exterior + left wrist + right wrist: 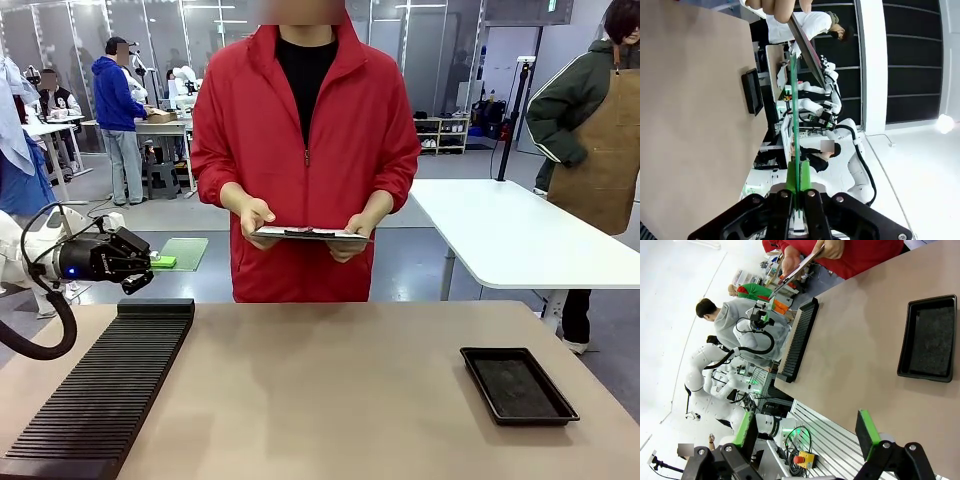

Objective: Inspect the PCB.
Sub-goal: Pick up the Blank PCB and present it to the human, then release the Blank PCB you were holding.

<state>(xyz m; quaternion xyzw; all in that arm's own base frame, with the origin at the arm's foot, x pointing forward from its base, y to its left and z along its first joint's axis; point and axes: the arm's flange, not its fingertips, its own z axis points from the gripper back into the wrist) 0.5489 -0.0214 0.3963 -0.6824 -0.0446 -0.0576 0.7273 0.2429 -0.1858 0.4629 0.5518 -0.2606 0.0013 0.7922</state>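
Green PCB (pixel 185 251) is pinched at one end by L gripper (pixel 152 263), left of clipboard (pixel 310 234), long axis pointing twd it. L arm is nearer to clipboard, I judge. R gripper (pixel 805 435) stands spread, w/ nothing between.

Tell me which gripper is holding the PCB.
The left gripper: it is shut on one edge of the green PCB, held in the air. The right gripper stands open and empty.

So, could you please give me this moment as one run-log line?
left gripper: shut on PCB, raised | right gripper: open | person: holding clipboard
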